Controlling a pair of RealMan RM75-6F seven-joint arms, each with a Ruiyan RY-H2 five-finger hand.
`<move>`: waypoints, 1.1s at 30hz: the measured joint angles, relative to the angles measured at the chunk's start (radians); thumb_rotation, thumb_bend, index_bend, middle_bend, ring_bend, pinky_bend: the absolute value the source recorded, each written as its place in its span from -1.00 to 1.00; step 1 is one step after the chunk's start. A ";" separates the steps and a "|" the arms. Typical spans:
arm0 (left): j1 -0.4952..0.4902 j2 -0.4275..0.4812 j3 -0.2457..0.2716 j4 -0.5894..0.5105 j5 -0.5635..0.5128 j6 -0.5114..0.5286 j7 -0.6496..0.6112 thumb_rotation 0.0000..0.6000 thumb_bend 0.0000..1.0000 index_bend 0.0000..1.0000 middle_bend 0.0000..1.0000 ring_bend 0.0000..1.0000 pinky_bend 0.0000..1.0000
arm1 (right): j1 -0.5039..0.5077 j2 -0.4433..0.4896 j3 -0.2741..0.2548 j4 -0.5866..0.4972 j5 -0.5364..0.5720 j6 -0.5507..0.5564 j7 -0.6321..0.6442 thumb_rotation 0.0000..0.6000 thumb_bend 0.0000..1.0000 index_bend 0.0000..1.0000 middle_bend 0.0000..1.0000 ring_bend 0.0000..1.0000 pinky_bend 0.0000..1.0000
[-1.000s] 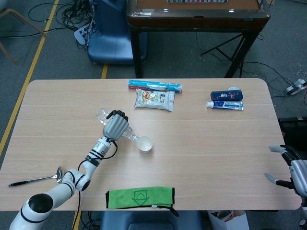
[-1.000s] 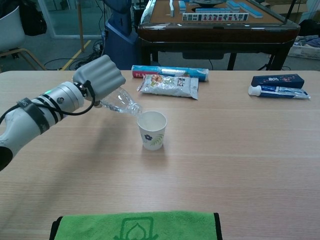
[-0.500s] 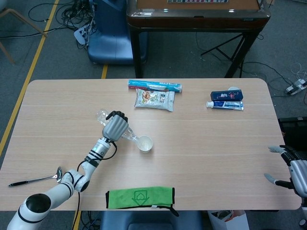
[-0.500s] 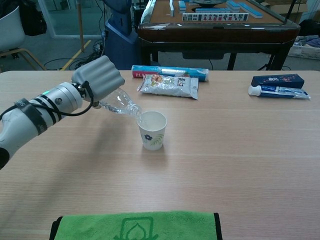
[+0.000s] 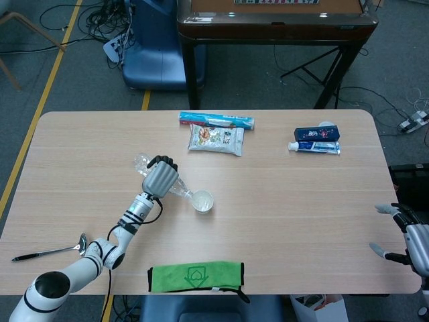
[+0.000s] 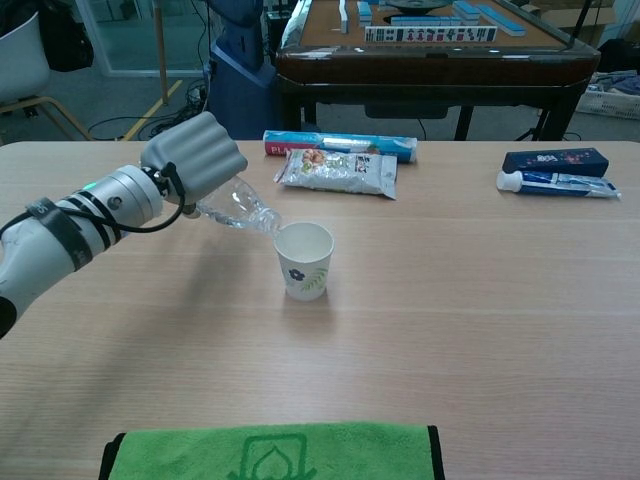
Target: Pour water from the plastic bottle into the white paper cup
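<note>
My left hand (image 5: 161,177) (image 6: 194,159) grips a clear plastic bottle (image 6: 238,208) (image 5: 178,190), tilted with its neck pointing down toward the rim of the white paper cup (image 6: 303,260) (image 5: 202,200). The bottle's base (image 5: 141,162) sticks out behind the hand. The cup stands upright near the table's middle, with a small flower print on its side. The bottle's mouth is just at the cup's left rim. My right hand (image 5: 407,236) hangs past the table's right edge with fingers spread, holding nothing; the chest view does not show it.
A snack packet (image 5: 216,139) (image 6: 338,171) and a long blue-red pack (image 5: 216,121) lie at the back centre. Toothpaste box and tube (image 5: 317,139) (image 6: 556,170) sit back right. A green cloth (image 5: 196,276) (image 6: 270,453) lies at the front edge, a spoon (image 5: 50,250) front left.
The left hand with the bottle has hardly moved; the bottle's mouth still sits at the cup's rim. The right hand has not moved.
</note>
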 measured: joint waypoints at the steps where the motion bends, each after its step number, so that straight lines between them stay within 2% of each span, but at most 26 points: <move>1: 0.000 0.000 0.000 0.000 0.001 0.000 0.001 1.00 -0.96 0.19 0.16 0.07 0.36 | 0.000 0.000 0.000 0.000 0.000 0.000 0.000 1.00 -0.84 -0.49 -0.38 -0.65 -0.32; 22: 0.007 -0.004 -0.011 -0.019 -0.012 0.000 0.017 1.00 -0.96 0.20 0.16 0.09 0.37 | 0.000 0.000 0.000 0.001 -0.001 0.001 0.000 1.00 -0.84 -0.48 -0.38 -0.65 -0.32; 33: 0.026 -0.013 -0.063 -0.087 -0.087 -0.001 0.070 1.00 -0.96 0.21 0.17 0.10 0.39 | 0.000 0.000 -0.001 0.001 -0.003 0.001 -0.001 1.00 -0.84 -0.48 -0.38 -0.65 -0.32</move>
